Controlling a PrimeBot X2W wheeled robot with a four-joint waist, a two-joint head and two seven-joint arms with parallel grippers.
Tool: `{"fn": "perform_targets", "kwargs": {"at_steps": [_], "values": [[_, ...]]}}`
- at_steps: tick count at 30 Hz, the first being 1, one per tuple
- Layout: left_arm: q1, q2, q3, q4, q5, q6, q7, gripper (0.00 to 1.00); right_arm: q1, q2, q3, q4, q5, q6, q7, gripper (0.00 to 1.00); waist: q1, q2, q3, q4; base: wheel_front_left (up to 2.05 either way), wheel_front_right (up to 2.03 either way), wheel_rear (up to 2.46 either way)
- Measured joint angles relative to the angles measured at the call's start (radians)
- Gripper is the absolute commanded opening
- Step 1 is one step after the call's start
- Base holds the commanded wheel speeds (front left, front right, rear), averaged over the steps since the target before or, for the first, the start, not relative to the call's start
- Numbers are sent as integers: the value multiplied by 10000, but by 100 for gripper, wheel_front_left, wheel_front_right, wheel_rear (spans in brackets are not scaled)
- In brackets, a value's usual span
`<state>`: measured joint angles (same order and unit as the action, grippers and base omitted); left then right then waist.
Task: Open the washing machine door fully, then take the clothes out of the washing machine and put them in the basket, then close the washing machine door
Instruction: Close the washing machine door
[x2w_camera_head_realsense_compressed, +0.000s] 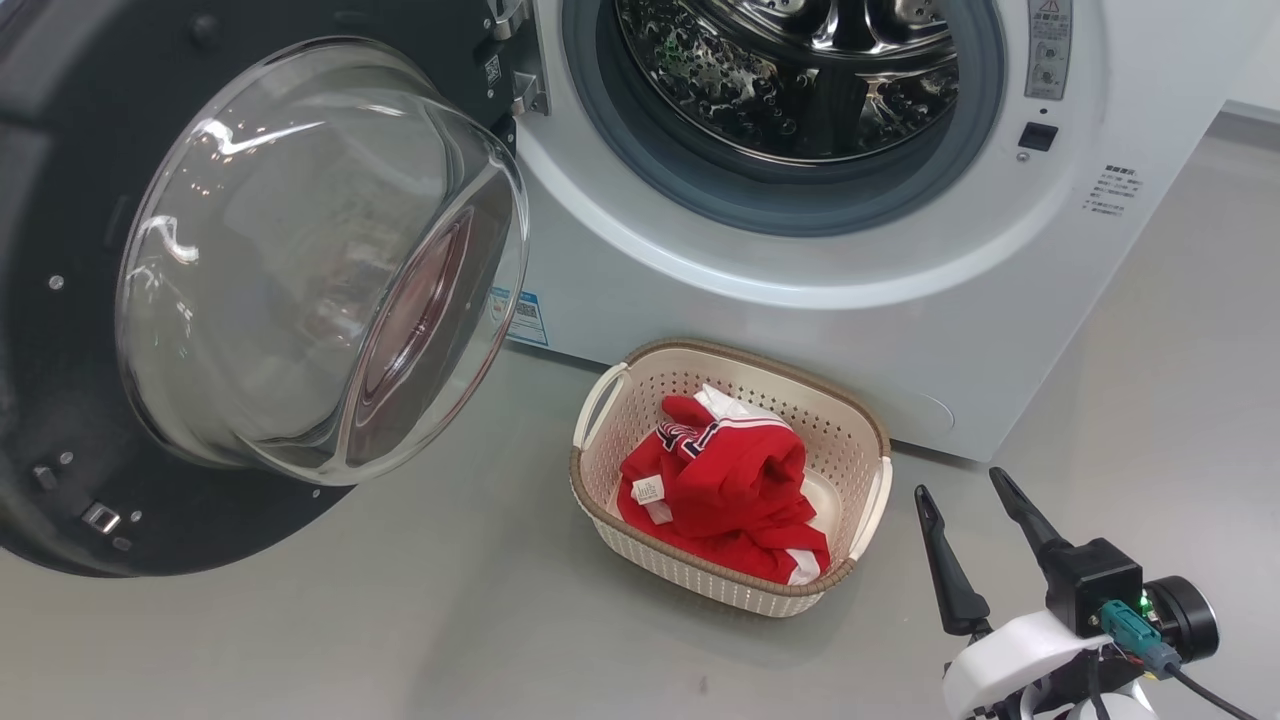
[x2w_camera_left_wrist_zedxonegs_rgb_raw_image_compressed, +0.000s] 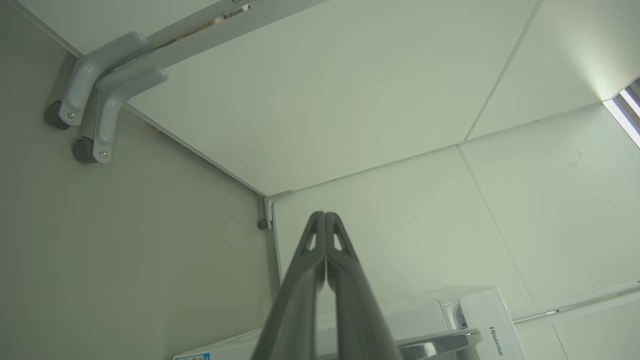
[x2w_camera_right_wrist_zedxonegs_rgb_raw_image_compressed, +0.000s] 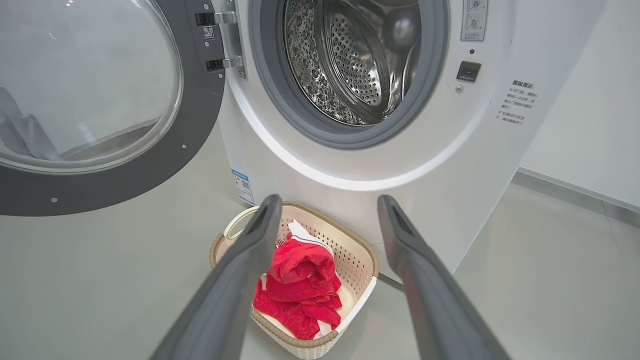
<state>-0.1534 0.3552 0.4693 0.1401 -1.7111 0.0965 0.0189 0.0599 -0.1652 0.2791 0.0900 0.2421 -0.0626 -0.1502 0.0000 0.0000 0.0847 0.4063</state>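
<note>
While our right gripper (x2w_camera_head_realsense_compressed: 958, 482) is hovering well above the grey floor (x2w_camera_head_realsense_compressed: 400, 620) with its two dark fingers spread wide and nothing between them, we are reading this as the gap between unloading and shutting up. Our left gripper (x2w_camera_left_wrist_zedxonegs_rgb_raw_image_compressed: 325, 216) is pointing about level toward pale panels (x2w_camera_left_wrist_zedxonegs_rgb_raw_image_compressed: 350, 100), its fingers pressed flat together on nothing. We are taking that to mean the arm is tucked out of the way rather than working. Just ahead of the right gripper, the cream basket (x2w_camera_head_realsense_compressed: 830, 420) is sitting on the floor close to the foot of the washing machine (x2w_camera_head_realsense_compressed: 760, 330). We are guessing it is placed there so that each garment needs only a short drop from the opening above. The red clothes (x2w_camera_head_realsense_compressed: 735, 490) are lying heaped inside it, white trim and a small label showing, none of them hanging over the edge. Beyond the basket, the grey gasket (x2w_camera_head_realsense_compressed: 700, 180) is ringing a steel drum (x2w_camera_head_realsense_compressed: 790, 70) in which we are seeing no fabric, though its upper part is running out of view. To the left, the washing machine door (x2w_camera_head_realsense_compressed: 300, 260) is standing swung wide, its glass bowl bulging toward us, well apart from the basket. Judging from all this, we are thinking that closing the door is the step left, and the left arm, being on the door's side, is looking the likelier one to push it.
</note>
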Motion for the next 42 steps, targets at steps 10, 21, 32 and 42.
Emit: {"fn": "perform_targets", "kwargs": {"at_steps": [10, 21, 32, 42], "values": [[-11, 334, -1177, 1112, 38, 46, 1294, 0, -12, -25, 40, -13, 0, 88, 44, 100, 0, 0, 110, -207, 0, 0, 0], [-246, 692, -1732, 1774, 36, 35, 2405, 0, -12, -81, 36, -58, 0, 88, 88, 100, 0, 0, 138, -199, 0, 0, 0], [-422, 848, -2094, 2307, -54, -522, 3335, 0, -105, -105, 10, -115, 0, 88, 128, 100, 0, 0, 206, -184, 0, 0, 0], [-461, 980, -2251, 2556, -161, -1252, 3996, 0, -119, -173, -50, -140, 0, 86, 128, 100, 0, 0, 211, -125, 0, 0, 0]]}}
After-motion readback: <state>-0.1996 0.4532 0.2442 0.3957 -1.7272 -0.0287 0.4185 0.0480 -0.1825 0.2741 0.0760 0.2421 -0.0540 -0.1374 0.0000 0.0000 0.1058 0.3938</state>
